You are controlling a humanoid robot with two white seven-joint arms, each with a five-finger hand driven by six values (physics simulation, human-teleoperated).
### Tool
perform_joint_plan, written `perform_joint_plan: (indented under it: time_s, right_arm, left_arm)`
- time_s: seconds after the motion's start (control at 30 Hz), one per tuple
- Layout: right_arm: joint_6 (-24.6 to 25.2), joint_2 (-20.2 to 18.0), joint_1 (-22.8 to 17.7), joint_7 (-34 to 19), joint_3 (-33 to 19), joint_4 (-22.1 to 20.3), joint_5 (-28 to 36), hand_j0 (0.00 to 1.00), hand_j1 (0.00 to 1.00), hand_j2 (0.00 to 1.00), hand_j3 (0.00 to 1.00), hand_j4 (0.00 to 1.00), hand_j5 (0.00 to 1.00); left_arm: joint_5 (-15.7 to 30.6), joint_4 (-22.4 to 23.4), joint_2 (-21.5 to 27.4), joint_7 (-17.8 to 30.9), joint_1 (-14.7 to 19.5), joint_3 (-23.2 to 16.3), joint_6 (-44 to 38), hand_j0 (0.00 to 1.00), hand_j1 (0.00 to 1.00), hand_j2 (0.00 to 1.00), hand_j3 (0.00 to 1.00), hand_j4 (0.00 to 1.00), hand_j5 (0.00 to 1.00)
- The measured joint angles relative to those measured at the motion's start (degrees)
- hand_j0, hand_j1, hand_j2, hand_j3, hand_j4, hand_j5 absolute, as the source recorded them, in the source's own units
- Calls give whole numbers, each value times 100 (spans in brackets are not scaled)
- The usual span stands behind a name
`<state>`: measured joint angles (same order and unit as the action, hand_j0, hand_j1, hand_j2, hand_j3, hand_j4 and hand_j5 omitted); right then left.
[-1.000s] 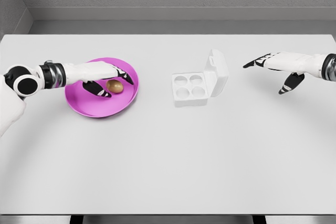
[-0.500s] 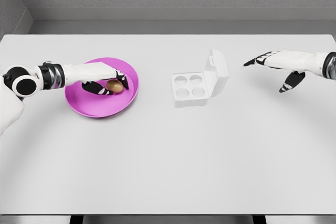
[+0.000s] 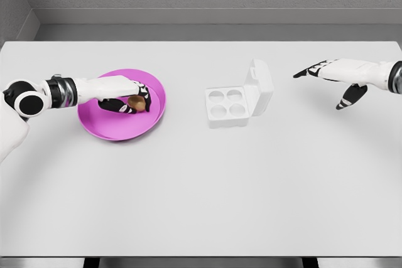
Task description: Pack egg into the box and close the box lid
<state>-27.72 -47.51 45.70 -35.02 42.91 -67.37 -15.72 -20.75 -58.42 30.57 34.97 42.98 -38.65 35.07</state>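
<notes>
A brown egg [image 3: 135, 101] lies in the magenta plate [image 3: 113, 128] at the left of the white table. My left hand [image 3: 130, 98] reaches over the plate from the left, its fingers curled around the egg, thumb under and fingers over it. A white egg box [image 3: 227, 106] with four hollow cups stands in the middle, its lid [image 3: 259, 86] standing open on the right side. My right hand [image 3: 326, 80] hovers open over the table to the right of the box, fingers spread and pointing left.
The white table [image 3: 201, 199] stretches wide in front of the plate and box. A grey wall runs along the far edge.
My left hand's fingers have closed in over the egg, which was plainly visible beside them a second ago. The right hand drifted slightly right and up.
</notes>
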Motion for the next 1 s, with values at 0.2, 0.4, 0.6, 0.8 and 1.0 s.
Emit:
perform_joint_plan:
  time_s: [0.2,0.4,0.6,0.8,1.0]
  right_arm:
    - [0,-1,0,0,-16,3,0,100,100,100,100,100,100]
    - [3,-3,0,0,-4,18,1,100,100,100,100,100,100]
    - [4,-42,0,0,2,24,0,100,100,100,100,100,100]
    - [5,-20,-9,0,-5,92,-2,100,100,100,100,100,100]
    - [1,-12,-9,0,-39,145,-21,100,100,100,100,100,100]
  left_arm:
    - [33,-3,3,-10,-18,4,-14,38,38,38,38,38,38]
    - [44,-101,8,-6,-53,20,-13,36,36,36,36,36,36]
    - [60,-353,14,7,0,66,7,36,36,36,36,36,36]
    - [130,-453,11,7,26,83,11,36,36,36,36,36,36]
    - [272,-551,-3,6,53,94,10,36,36,36,36,36,36]
